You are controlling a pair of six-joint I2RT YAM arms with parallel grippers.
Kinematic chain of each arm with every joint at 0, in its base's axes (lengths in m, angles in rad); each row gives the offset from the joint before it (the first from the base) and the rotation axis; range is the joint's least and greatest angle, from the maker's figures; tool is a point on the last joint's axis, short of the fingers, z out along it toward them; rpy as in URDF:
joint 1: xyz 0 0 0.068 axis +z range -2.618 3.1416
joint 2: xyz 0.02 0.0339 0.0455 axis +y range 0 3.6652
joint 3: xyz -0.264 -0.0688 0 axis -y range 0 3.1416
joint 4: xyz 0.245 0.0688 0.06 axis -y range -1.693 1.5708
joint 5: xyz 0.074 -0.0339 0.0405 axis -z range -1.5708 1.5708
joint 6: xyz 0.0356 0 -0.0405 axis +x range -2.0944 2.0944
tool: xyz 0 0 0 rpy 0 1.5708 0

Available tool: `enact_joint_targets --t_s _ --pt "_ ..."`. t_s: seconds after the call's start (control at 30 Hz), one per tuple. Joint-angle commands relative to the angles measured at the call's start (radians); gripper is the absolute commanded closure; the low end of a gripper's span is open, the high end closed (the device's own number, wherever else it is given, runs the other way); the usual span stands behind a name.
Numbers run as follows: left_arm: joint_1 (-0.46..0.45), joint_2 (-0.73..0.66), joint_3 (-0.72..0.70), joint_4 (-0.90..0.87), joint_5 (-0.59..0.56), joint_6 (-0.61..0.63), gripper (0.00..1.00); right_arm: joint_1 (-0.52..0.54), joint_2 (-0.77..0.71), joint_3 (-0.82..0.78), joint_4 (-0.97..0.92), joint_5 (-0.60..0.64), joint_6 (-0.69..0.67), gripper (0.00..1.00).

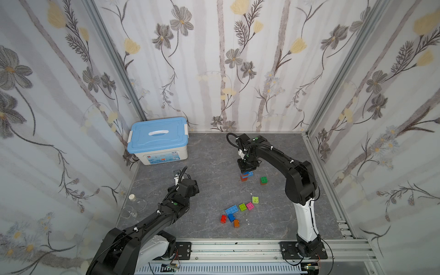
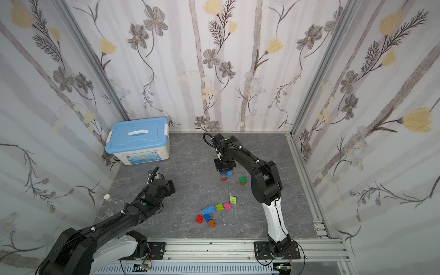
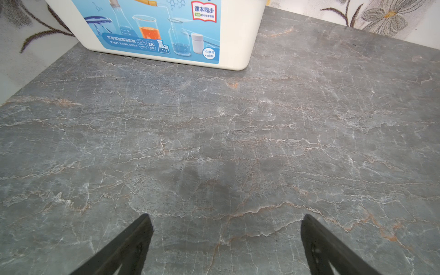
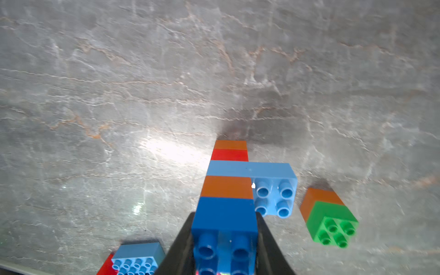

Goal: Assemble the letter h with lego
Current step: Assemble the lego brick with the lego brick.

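Tall post mostly up: right gripper (image 4: 224, 220) clamped on blue brick (image 4: 225, 212) topping tower (image 1: 246, 176). Light-blue brick (image 4: 273, 170) sticks out sideways. Green-on-orange stack (image 1: 263, 180) just beside, not joined yet. Loose bricks (image 1: 231, 210) nearer front, unused. Left gripper (image 3: 226, 222) wide apart, empty, over bare table (image 3: 214, 119).

Your left arm (image 1: 152, 219) and right arm (image 1: 273, 153) were matte black. Each had one white link (image 1: 306, 219) at its six o'clock end, above a black base plate (image 1: 285, 252) with silver screws. Ribbed black hose (image 1: 260, 143) ran along them, tied with white clips (image 1: 291, 161); a loop of it stood at the right wrist's ten o'clock. Small green dots (image 1: 175, 203) marked the joints. Your left gripper (image 3: 227, 216) and right gripper (image 4: 225, 214) had flat, black, tapered fingers (image 3: 133, 247).
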Motion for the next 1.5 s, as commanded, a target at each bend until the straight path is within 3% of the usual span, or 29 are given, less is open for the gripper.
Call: enact_joint_targets --t_s 0.0,0.47,1.47 --pt "0.001 -0.003 0.002 0.01 -0.014 -0.004 0.0 -0.009 -0.067 -0.022 -0.024 0.042 0.04 0.86" --pt "0.001 -0.024 -0.011 0.016 -0.013 -0.006 0.0 -0.076 -0.136 -0.223 0.056 -0.046 0.045 0.89" --pt "0.002 -0.015 -0.008 0.015 -0.013 -0.005 0.0 -0.112 -0.197 -0.27 0.027 -0.042 0.014 0.88"
